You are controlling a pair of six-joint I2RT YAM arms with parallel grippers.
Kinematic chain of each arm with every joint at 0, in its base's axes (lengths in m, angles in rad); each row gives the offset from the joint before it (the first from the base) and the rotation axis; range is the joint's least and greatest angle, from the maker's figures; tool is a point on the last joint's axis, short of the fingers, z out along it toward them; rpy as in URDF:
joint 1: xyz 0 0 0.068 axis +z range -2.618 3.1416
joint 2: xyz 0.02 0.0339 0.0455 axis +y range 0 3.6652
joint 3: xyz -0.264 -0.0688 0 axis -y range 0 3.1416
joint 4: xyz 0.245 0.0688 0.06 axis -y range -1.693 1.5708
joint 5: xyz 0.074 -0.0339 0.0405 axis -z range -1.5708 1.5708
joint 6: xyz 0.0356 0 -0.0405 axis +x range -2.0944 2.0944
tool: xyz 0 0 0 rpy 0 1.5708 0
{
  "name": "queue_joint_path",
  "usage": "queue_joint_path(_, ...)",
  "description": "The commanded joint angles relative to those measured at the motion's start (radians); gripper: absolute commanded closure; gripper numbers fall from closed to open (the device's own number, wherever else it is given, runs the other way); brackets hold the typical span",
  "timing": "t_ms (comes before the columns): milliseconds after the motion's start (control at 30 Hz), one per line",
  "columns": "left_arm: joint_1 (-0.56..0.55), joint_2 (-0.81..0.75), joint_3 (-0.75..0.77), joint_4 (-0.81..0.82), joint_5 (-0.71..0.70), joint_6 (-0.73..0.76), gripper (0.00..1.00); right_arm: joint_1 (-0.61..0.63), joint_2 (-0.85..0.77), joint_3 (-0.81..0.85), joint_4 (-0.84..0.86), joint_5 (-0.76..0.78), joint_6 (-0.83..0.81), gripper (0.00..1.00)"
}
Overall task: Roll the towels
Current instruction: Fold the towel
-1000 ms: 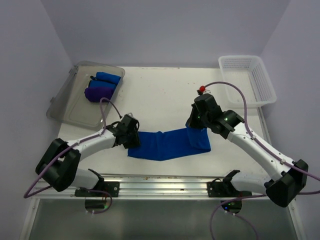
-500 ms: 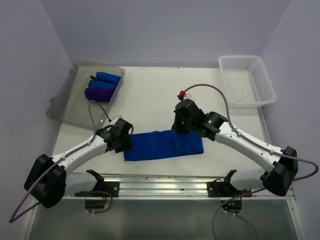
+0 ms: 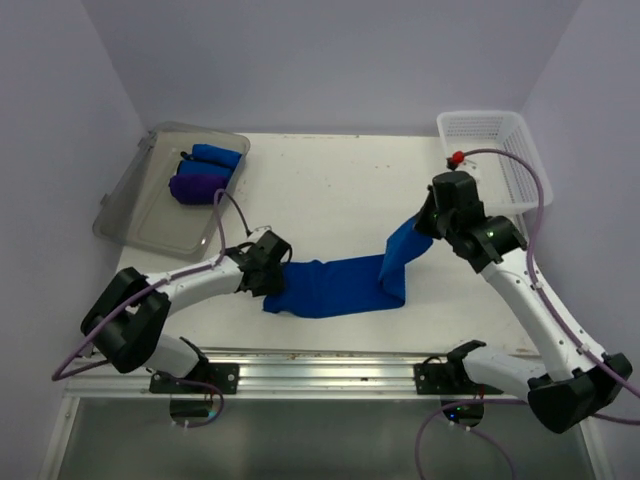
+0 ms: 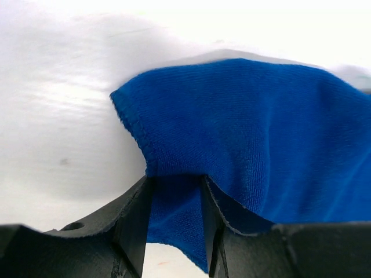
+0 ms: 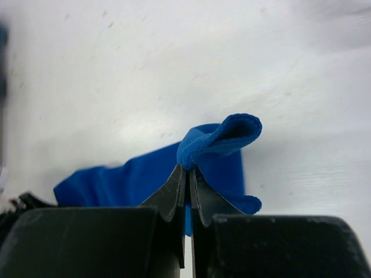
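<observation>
Swung up and rightward since before, the right gripper (image 3: 426, 220) pinches the lifted end of the blue towel (image 3: 330, 286) lying centre-frame, the left gripper (image 3: 271, 270) part open at its left hem; limp, light cloth, best gripped at edges.

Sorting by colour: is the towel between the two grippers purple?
No, that towel is royal blue; the purple towel lies in the grey tray.
</observation>
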Motion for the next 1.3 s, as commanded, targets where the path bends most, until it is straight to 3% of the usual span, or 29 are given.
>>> queue_joint_path(0,-0.055,0.118,0.029,0.113,0.063,-0.013,0.58,-0.168,-0.028,0.01,-0.064,-0.005,-0.105,1.0)
queue_joint_path(300,-0.118,0.236,0.159,0.113,0.067,-0.012,0.59,-0.557,-0.069,0.013,-0.101,-0.137,-0.257,1.0)
queue_joint_path(567,-0.115,0.195,0.199,0.03,-0.025,0.013,0.57,-0.612,-0.037,0.111,-0.122,-0.124,-0.257,1.0)
queue_joint_path(933,-0.114,0.147,0.219,-0.007,-0.025,0.04,0.57,-0.678,-0.019,0.178,-0.151,-0.101,-0.277,1.0)
queue_joint_path(1267,-0.111,0.115,0.213,-0.044,-0.047,0.054,0.56,-0.681,-0.029,0.193,-0.13,-0.206,-0.306,1.0)
